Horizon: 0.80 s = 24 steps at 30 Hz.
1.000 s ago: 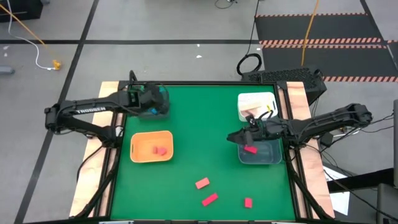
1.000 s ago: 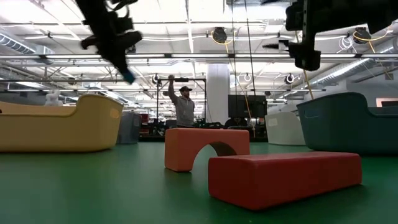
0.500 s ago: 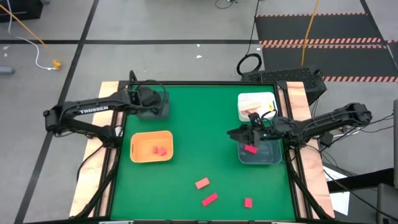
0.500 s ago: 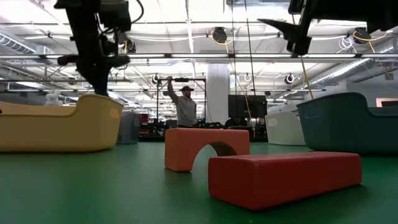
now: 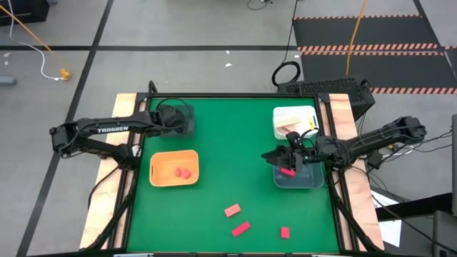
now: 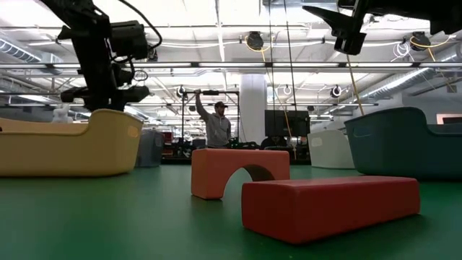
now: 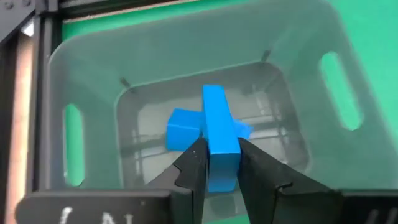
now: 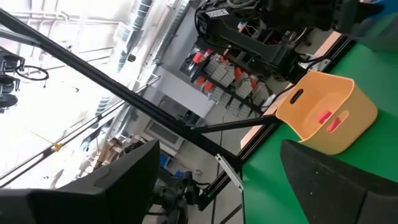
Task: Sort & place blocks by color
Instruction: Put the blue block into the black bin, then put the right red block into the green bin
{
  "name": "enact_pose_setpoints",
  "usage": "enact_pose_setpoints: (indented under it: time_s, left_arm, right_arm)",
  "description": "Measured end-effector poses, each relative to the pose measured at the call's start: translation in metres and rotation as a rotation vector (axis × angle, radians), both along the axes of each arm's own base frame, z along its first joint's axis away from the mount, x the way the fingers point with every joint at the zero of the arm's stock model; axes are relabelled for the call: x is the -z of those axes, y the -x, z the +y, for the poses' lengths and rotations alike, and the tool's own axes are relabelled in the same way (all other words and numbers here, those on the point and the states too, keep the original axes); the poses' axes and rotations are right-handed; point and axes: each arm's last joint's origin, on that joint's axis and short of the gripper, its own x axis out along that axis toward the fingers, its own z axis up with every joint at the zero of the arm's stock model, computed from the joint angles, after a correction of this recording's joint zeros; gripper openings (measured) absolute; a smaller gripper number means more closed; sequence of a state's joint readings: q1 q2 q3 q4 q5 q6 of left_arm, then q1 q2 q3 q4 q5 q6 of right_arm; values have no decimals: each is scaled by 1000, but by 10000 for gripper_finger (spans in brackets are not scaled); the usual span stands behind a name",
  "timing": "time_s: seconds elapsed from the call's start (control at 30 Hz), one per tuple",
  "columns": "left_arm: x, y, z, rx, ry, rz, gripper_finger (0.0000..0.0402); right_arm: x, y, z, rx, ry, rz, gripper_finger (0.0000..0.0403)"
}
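The left gripper (image 7: 214,163) hangs over the dark green plastic bin (image 7: 81,74) at the far left, jaws clamped on a blue wooden bar (image 7: 217,134); the right gripper (image 5: 275,156), jaws wide, hovers above the grey-blue bin (image 5: 314,182) holding a red block (image 5: 287,171)

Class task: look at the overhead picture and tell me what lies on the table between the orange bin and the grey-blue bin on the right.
Nothing: in the high view only bare green mat lies between the orange bin and the grey-blue bin.
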State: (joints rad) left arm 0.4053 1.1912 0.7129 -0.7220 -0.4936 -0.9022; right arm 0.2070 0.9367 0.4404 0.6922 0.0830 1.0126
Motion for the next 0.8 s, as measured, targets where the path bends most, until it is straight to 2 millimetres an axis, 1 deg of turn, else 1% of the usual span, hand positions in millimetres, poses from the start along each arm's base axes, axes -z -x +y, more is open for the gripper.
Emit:
enact_pose_setpoints:
  time_s: [0.1,0.27,0.43,0.5,0.57,0.73,0.8]
  left_arm:
    - [1,1,0,4,2,10,104]
    - [0,1,0,-9,0,-7,111]
    - [-7,-6,1,8,-1,-143,113]
    - [-14,-8,0,31,-2,-217,114]
    - [-22,-9,-1,62,-14,-302,114]
    - [-49,-11,-9,163,-92,-507,115]
    - [-60,-10,-15,207,-128,-571,115]
  right_arm:
    - [0,0,0,9,-2,0,322]
    - [0,0,-2,90,-68,3,322]
    - [-5,2,3,93,-86,-42,320]
    - [-12,3,7,122,-77,-80,315]
    - [-23,3,11,132,-59,-119,309]
    - [-55,2,25,101,36,-187,300]
    - [-65,2,30,83,69,-178,300]
